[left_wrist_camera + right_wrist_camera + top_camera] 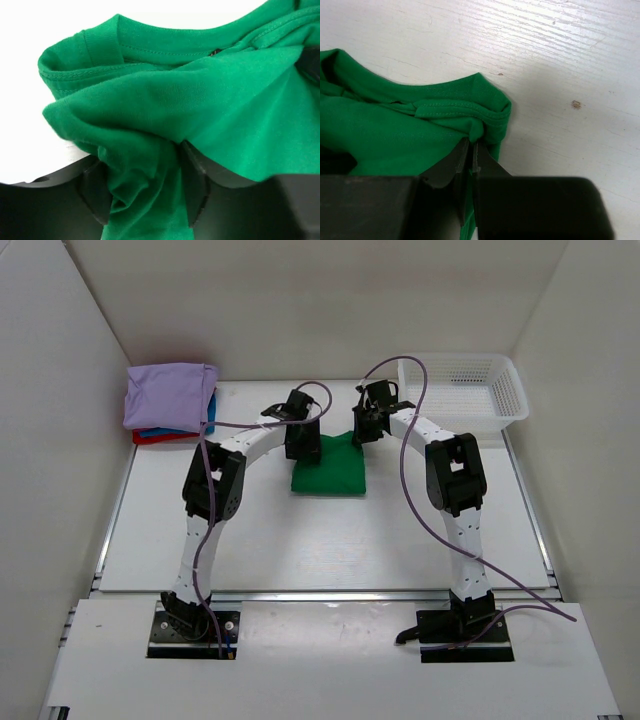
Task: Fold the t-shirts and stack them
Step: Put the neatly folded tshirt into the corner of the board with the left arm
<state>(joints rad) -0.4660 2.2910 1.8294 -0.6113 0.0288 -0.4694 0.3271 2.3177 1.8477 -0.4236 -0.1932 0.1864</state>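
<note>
The bright green t-shirt [329, 469] lies folded in the middle of the table, its far edge between both grippers. My left gripper [300, 440] is closing on a thick bunch of the green cloth [165, 100] at the shirt's far left, the black fingers [196, 185] pressing folds between them. My right gripper [368, 425] is shut on the hem of the green t-shirt [395, 125] at its far right corner. A stack of folded shirts sits at the far left: lavender [168, 395] on top, blue [155, 430] and red [165, 438] beneath.
A white plastic mesh basket [462, 388] stands at the far right of the table. White walls close in the table on the left, back and right. Purple cables run along both arms.
</note>
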